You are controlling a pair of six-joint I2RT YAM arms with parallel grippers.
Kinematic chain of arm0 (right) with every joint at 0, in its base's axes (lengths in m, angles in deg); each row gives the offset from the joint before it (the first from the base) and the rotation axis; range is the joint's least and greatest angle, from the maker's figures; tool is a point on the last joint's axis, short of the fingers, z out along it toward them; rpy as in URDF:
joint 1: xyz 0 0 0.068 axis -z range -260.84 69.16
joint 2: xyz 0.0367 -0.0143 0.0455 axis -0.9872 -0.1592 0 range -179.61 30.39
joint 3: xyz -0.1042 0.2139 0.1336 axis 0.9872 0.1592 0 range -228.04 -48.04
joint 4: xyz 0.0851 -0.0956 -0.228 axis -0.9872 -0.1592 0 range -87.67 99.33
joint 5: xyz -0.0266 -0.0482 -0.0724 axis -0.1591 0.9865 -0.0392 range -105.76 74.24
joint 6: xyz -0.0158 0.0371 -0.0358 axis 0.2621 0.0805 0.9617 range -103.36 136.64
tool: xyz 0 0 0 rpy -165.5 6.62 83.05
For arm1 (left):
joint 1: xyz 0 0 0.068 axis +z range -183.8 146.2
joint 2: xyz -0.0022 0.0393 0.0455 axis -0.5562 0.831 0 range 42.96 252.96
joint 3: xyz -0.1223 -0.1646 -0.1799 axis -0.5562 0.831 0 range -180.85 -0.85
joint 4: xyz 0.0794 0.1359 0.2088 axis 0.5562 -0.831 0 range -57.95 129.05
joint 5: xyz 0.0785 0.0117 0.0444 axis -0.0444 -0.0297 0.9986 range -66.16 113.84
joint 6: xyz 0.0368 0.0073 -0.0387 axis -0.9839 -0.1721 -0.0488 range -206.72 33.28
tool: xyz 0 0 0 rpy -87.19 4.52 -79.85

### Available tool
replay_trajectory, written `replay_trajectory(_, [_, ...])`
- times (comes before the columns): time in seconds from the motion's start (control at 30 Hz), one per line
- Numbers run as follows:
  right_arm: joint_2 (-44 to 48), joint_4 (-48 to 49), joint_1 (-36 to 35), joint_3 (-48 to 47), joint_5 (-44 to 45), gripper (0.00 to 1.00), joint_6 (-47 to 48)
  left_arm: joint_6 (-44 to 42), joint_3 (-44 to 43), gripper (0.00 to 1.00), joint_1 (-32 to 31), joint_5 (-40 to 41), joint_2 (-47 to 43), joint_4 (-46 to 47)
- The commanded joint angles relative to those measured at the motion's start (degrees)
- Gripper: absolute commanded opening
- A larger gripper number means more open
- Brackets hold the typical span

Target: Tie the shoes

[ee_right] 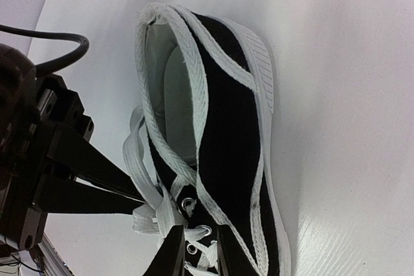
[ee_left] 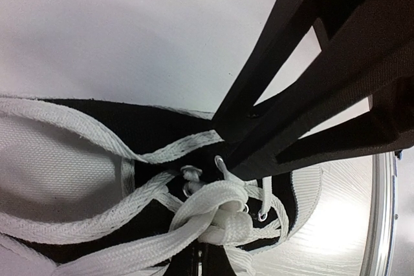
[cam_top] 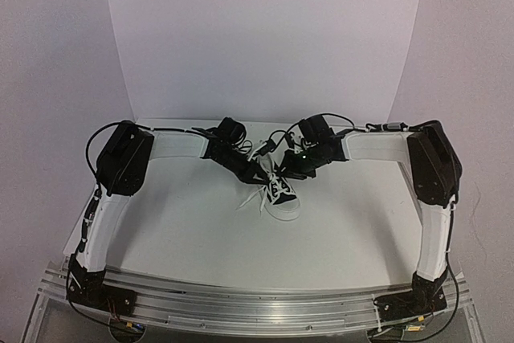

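Note:
The small black sneaker with white toe cap lies mid-table, toe toward the near edge. It also shows in the left wrist view and the right wrist view. Its white laces are bunched in a knot over the eyelets, with loose ends trailing left. My left gripper is at the shoe's left, shut on a lace by the knot; its tips meet there. My right gripper is over the eyelets, fingers close together around a lace strand.
The shoe lies on a white table with a white backdrop behind it. A metal rail runs along the near edge. A black cable hangs by the left arm.

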Motion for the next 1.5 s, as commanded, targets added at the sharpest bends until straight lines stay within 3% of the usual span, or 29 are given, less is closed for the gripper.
replay_trajectory(0.0, [-2.3, 1.1, -0.6, -2.1, -0.7, 0.2, 0.6, -0.6, 0.7, 0.0, -0.8, 0.3, 0.8, 1.7])
replay_trajectory(0.47, [-1.4, 3.7, -1.7, -1.1, -8.9, 0.18, 1.6, -1.0, 2.0, 0.0, -0.8, 1.3, 0.2, 1.5])
replay_trajectory(0.83, [-3.9, 3.6, -2.4, -1.8, -8.2, 0.14, 0.7, 0.9, 0.2, 0.0, -0.8, 0.7, 1.7, 2.5])
replay_trajectory(1.1, [-5.2, 3.6, -2.7, -0.8, -13.7, 0.19, 0.1, 2.7, -0.7, 0.0, -0.7, 0.2, 2.2, 4.1])
replay_trajectory(1.47, [-8.3, 3.7, -2.7, -2.0, -13.7, 0.2, -2.0, 6.9, 1.7, 0.0, -0.4, -3.4, 1.5, 8.0])
